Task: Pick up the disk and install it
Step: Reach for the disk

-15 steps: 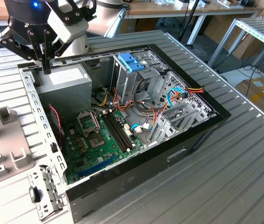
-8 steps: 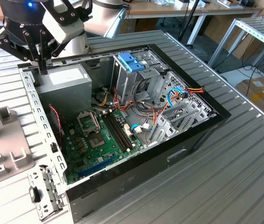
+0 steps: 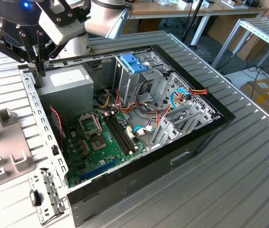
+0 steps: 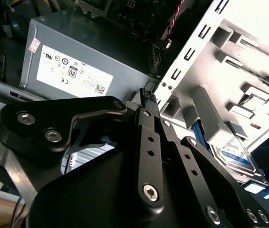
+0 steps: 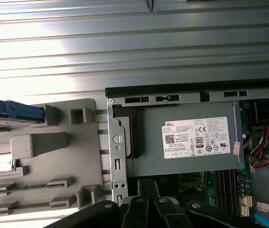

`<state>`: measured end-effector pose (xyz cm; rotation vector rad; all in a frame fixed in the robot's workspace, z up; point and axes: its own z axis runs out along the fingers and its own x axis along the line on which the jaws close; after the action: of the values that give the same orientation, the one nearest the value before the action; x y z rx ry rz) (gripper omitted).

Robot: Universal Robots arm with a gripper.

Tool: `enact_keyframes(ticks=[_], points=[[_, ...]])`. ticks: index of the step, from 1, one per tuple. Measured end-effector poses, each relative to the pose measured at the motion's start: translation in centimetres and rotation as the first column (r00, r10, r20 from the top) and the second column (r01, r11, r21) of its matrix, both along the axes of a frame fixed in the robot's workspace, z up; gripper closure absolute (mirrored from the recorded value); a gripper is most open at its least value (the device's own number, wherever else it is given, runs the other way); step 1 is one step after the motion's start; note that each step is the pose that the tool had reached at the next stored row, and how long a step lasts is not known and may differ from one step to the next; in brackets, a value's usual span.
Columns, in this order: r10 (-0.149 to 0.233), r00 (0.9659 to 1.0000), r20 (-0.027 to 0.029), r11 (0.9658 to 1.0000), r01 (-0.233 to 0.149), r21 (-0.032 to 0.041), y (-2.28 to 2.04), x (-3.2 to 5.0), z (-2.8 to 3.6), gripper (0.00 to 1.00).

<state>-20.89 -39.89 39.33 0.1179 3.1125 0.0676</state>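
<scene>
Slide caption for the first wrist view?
End effector near the power supply; disk lies at the grey fixture beside the case.

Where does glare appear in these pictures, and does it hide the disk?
Second wrist view: glare whitens part of the grey holder, but the disk is shaded and visible. First wrist view: bright bands on the ribbed table. Exterior view: glare on the table and grey holder at the left.

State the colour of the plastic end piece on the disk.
Blue. The end piece shows best in the first wrist view.

I see a grey power-supply box (image 5: 191,137) in the open case (image 3: 139,175). The motherboard (image 3: 101,142) lies beside that box, and a grey moulded tray (image 5: 44,166) sits just outside, on the ridged desk (image 3: 248,166).
</scene>
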Motion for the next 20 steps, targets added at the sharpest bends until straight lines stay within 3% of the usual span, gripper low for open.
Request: enact_keyframes(ticks=[20], points=[[0.000, 1.0000, 0.0000, 1.0000, 0.000, 0.0000, 0.00, -1.71, 0.00, 0.89]])
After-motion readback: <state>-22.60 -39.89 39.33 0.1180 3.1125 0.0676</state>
